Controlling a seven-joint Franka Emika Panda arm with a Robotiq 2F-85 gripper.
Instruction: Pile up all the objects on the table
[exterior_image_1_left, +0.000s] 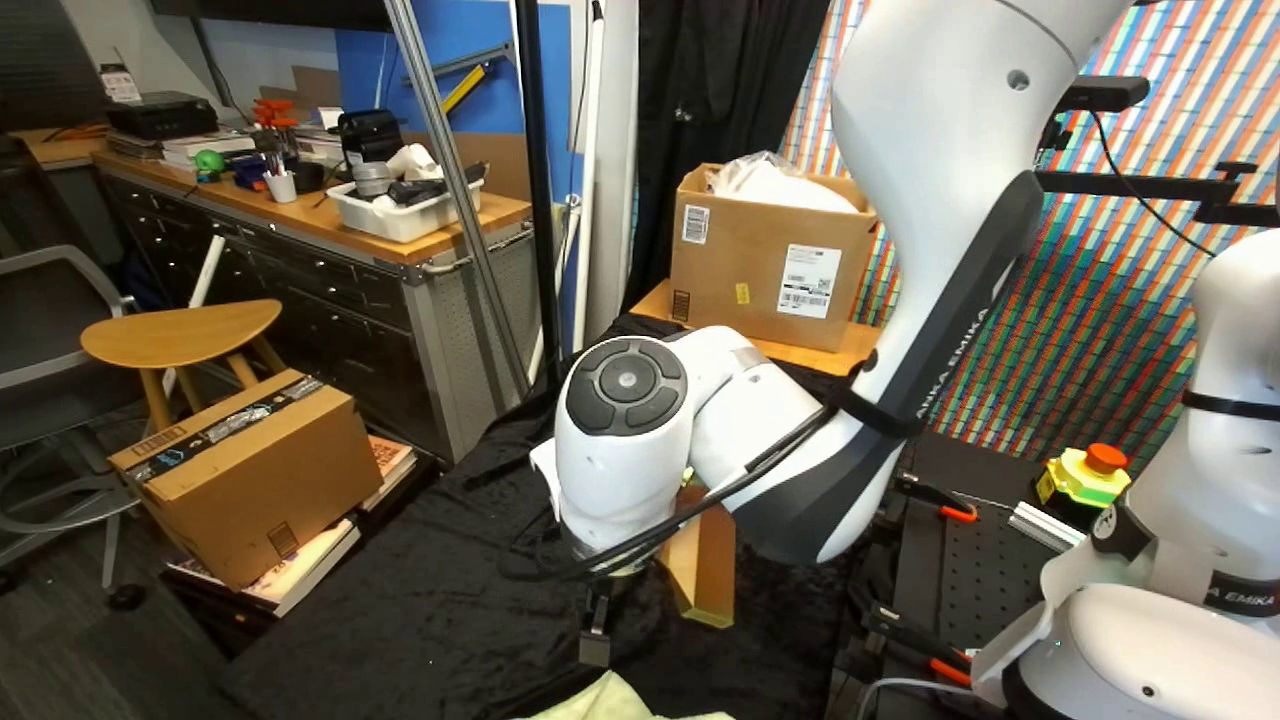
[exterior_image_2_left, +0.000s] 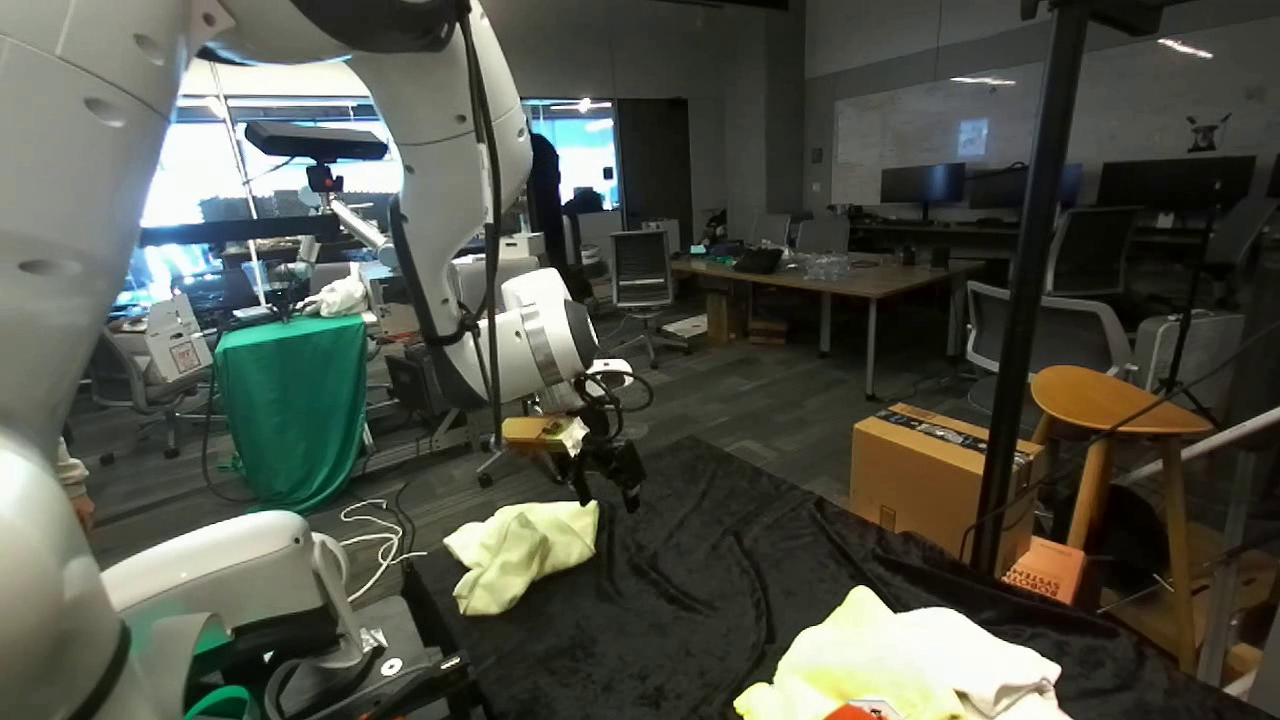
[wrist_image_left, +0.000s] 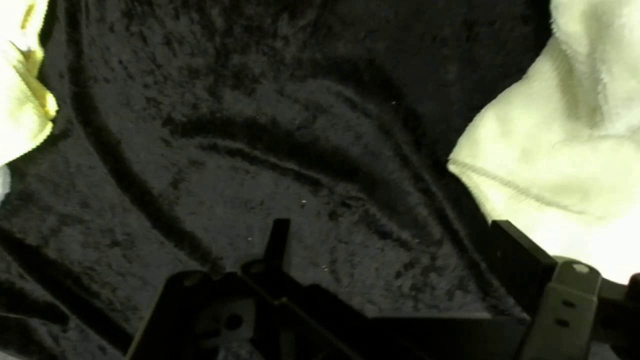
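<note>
Wrist view: black-covered bench is spreading under widely parted jaws

In both exterior views, a white robot arm is reaching over the bench, and a cardboard box is standing near the bench. On the bench in an exterior view, a pale yellow cloth and a white cloth are lying bunched together in the foreground. Well apart from that heap, another pale yellow cloth is lying crumpled near the jaws. These are pointing down over the bench, standing wide, with the bench showing between their tips; whether one tip is touching cloth, I am unable to tell. A red item is sitting at the heap's front edge, partly cut off at the bottom.
</note>
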